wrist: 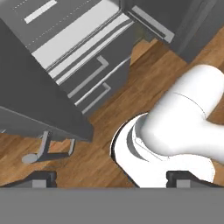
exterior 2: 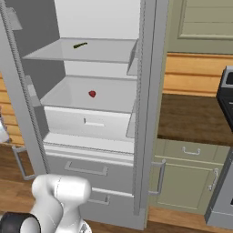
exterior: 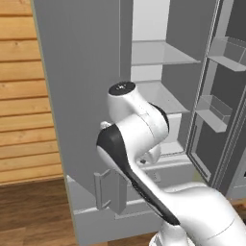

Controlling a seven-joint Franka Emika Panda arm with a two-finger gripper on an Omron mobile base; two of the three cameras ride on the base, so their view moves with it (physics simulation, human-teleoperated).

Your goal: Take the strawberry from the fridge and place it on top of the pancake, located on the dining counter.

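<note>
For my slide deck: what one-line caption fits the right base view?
Open fridge with a strawberry on its middle shelf and a dark green item on the shelf above.

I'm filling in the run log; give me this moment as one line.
fridge: open | strawberry: on middle shelf, untouched | hand: open, empty, pointing at floor

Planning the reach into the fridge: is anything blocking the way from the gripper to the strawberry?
Nothing visible blocks it. The fridge doors stand open, and the strawberry lies alone on the middle shelf. The small dark green item sits on the shelf above, clear of it. The open gripper points down at the floor.
</note>
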